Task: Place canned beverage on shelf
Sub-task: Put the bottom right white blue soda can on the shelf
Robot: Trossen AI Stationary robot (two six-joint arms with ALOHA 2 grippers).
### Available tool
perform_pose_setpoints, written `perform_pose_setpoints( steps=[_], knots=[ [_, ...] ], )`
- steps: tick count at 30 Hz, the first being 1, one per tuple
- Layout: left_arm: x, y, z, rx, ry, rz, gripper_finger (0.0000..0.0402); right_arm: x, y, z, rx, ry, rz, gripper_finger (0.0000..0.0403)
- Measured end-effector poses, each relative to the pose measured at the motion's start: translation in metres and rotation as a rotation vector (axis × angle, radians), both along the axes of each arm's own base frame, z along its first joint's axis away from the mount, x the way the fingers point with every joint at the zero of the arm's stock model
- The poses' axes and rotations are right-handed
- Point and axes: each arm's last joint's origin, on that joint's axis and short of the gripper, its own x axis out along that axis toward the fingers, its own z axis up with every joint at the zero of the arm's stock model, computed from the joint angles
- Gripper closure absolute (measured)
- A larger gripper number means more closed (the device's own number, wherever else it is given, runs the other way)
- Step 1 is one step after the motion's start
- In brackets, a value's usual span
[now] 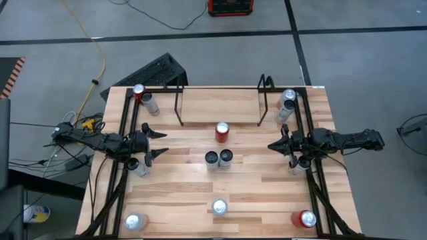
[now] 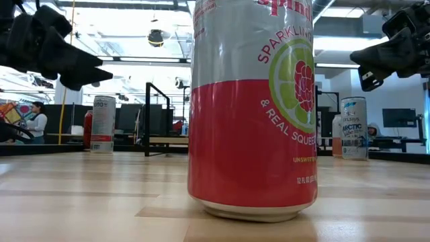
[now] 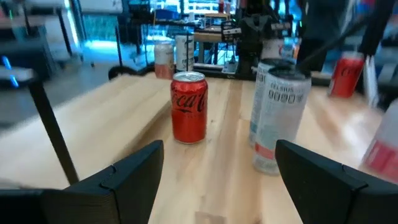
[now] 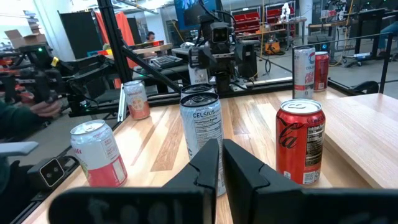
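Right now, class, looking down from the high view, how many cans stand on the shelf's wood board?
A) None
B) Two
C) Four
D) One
A: the shelf shows a bare board between its black uprights; the red Coca-Cola can stands on the table just in front of it, and the other cans are on the table too.

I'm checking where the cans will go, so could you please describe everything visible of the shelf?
The shelf is a light wood board between thin black metal rod uprights, standing at the table's far edge, midway between the arms. Its board is bare; no can touches it. The red cola can stands upright just in front, apart from it.
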Motion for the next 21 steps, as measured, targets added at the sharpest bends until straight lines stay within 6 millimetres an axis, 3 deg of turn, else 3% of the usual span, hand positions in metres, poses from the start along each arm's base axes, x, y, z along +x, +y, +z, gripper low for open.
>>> perform_pose_setpoints(
  steps=[4,12,21],
  knots=[
    [0.0,0.001,0.001,-0.18,-0.056,0.029,0.0104,0.0,0.0,0.001,-0.014,-0.008,-0.001,0.0354],
    [-0.002,0.006,0.008,-0.275,-0.167,0.203,0.0104,-0.001,0.0,0.012,-0.044,-0.132,-0.007,0.0354],
    [-0.003,0.004,0.022,-0.156,-0.255,0.102,0.0104,-0.008,-0.003,0.038,-0.034,-0.319,-0.087,0.0354]
  ],
)
